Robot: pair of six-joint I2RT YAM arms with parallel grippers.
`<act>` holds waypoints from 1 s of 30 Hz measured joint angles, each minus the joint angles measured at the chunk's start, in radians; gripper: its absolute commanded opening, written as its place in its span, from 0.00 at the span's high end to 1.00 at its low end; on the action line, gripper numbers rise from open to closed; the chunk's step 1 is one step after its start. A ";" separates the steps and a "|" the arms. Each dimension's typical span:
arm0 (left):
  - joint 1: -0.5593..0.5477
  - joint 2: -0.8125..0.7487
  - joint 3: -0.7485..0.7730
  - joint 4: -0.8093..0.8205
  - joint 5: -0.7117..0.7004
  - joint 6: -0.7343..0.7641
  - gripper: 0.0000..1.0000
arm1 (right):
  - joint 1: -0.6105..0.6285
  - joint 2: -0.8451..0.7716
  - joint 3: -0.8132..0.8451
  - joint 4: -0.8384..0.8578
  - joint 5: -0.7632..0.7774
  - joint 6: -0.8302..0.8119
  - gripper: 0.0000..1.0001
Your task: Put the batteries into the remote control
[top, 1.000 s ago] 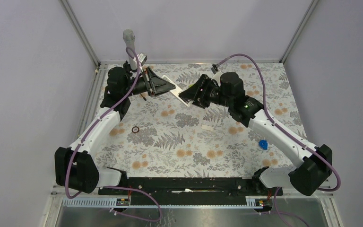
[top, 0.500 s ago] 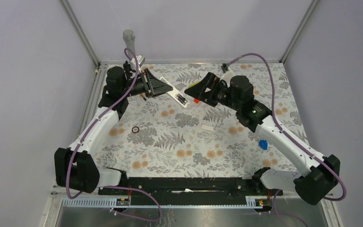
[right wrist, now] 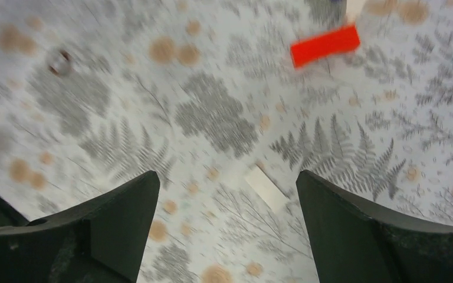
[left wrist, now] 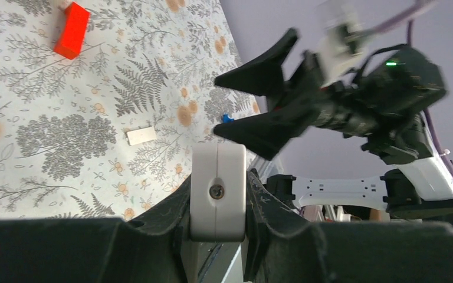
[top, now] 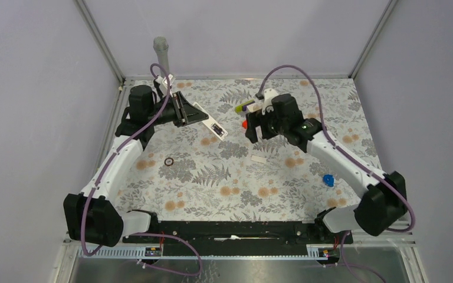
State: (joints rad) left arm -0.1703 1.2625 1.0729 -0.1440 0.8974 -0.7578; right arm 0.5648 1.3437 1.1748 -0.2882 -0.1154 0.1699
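Note:
My left gripper point(top: 196, 117) is shut on one end of the remote control point(top: 212, 125), a slim white bar held above the mat at the back left. In the left wrist view the remote's white end point(left wrist: 218, 188) sits clamped between the jaws of the left gripper point(left wrist: 219, 184). A small dark patch shows near the remote's free end; I cannot tell whether it is the batteries. My right gripper point(top: 252, 131) point(left wrist: 218, 106) hangs open over the mat, apart from the remote. Nothing lies between its fingers point(right wrist: 124, 218) in the right wrist view.
A red block point(top: 245, 124) point(right wrist: 324, 45) point(left wrist: 72, 29) lies just left of the right gripper. A small white flat piece point(top: 259, 159) point(right wrist: 266, 187) point(left wrist: 141, 135) lies mid-mat, a dark ring point(top: 168, 161) point(right wrist: 61, 61) left of centre, a blue piece point(top: 328, 180) at the right.
The right gripper has opened wide, pulled away from the remote and swung down over the mat. The left arm has drawn the remote back to the left.

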 measured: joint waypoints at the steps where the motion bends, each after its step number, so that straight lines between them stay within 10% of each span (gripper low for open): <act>1: 0.002 -0.007 0.000 -0.008 -0.009 0.010 1.00 | 0.000 0.032 -0.013 -0.029 0.000 -0.057 0.11; 15: 0.055 -0.050 0.000 -0.046 -0.042 0.062 1.00 | 0.000 0.352 -0.040 -0.220 0.002 -0.540 0.23; 30: 0.084 -0.051 0.000 -0.046 -0.042 0.062 1.00 | 0.000 0.547 0.090 -0.274 -0.027 -0.621 0.34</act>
State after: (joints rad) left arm -0.0864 1.2118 1.0729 -0.1898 0.8558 -0.6960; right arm 0.5648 1.8904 1.2648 -0.5617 -0.1421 -0.4507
